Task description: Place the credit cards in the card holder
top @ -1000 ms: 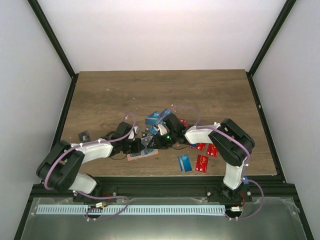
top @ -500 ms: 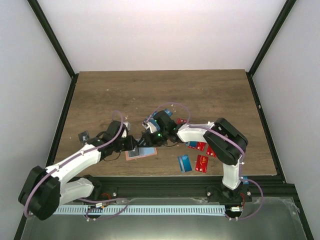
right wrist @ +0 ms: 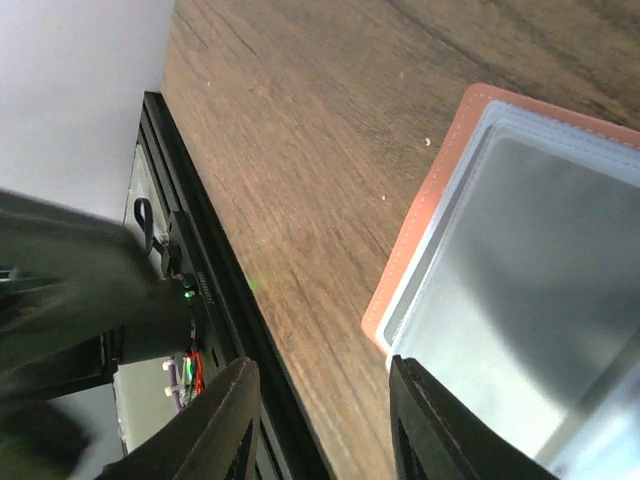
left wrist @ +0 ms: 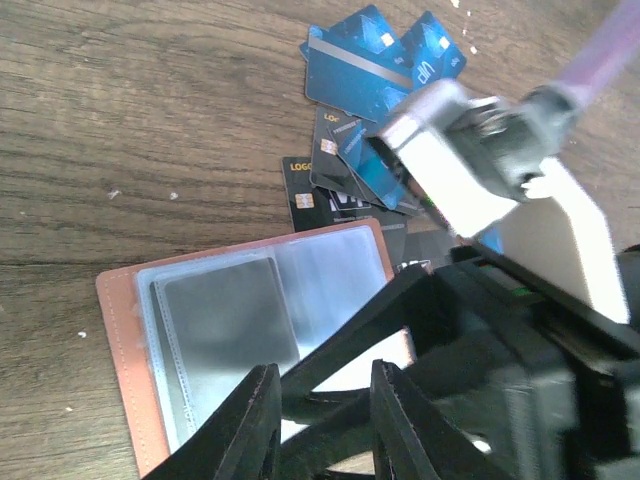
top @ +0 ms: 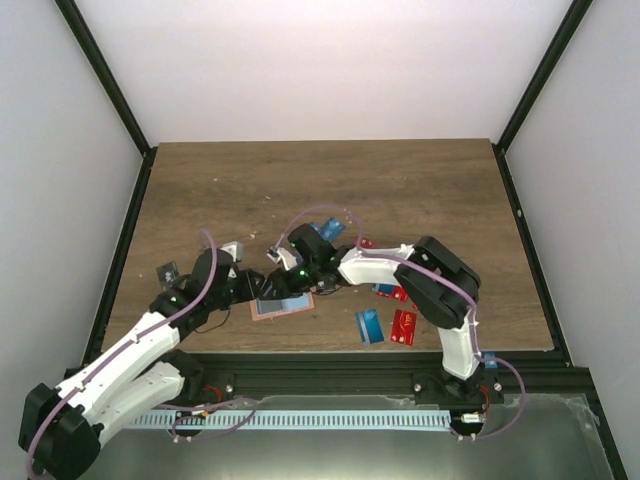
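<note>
The card holder [left wrist: 125, 350] lies open and looks empty — the credit cards [left wrist: 370, 60] lie at its 1 o'clock. The left gripper [left wrist: 320, 425] and right gripper [right wrist: 325, 425] have fingers apart, holding nothing.

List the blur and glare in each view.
Left wrist: the right arm is smeared and overexposed across the right side, the blue credit cards are sharp, and the card holder has a pale sheen on its sleeves. Right wrist: a blurred dark shape fills the left, while the table grain is crisp. Top external: even light, faint shadows.
</note>
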`<state>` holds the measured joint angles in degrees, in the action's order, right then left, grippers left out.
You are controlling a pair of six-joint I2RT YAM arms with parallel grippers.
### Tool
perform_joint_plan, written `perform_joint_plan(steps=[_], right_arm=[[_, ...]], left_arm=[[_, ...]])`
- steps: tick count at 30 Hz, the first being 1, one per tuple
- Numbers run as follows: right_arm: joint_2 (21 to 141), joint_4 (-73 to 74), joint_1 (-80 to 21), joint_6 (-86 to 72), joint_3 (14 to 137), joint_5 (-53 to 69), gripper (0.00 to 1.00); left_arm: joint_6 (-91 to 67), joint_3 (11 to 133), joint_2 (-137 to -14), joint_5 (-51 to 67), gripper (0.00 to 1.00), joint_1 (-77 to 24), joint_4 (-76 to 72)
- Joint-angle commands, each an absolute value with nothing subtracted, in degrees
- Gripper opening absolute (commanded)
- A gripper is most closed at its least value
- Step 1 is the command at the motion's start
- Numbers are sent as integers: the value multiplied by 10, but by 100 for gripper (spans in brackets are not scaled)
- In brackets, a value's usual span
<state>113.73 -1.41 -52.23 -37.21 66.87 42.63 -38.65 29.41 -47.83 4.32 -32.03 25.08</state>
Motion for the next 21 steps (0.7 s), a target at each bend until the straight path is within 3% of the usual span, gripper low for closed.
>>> perform_joint_plan(steps=[1,5,14,18,21], right_arm=[[1049,41,-524,-348,660,370,38],[952,106,-525,-357,579,266,40],[680,280,-525,-489,380,73,46],[640,355,-525,-512,376,0,56],[659,385,-524,-527,380,-43,59]], left_arm=[[-380,288,-479,76,27,-322,226],[-365,289,-516,147,27,-336,164],[-355,322,-676,171,29,-454,16],[-342,363,-760,187,30,-491,-13],[-328,389,-816,202,30,-513,-20]])
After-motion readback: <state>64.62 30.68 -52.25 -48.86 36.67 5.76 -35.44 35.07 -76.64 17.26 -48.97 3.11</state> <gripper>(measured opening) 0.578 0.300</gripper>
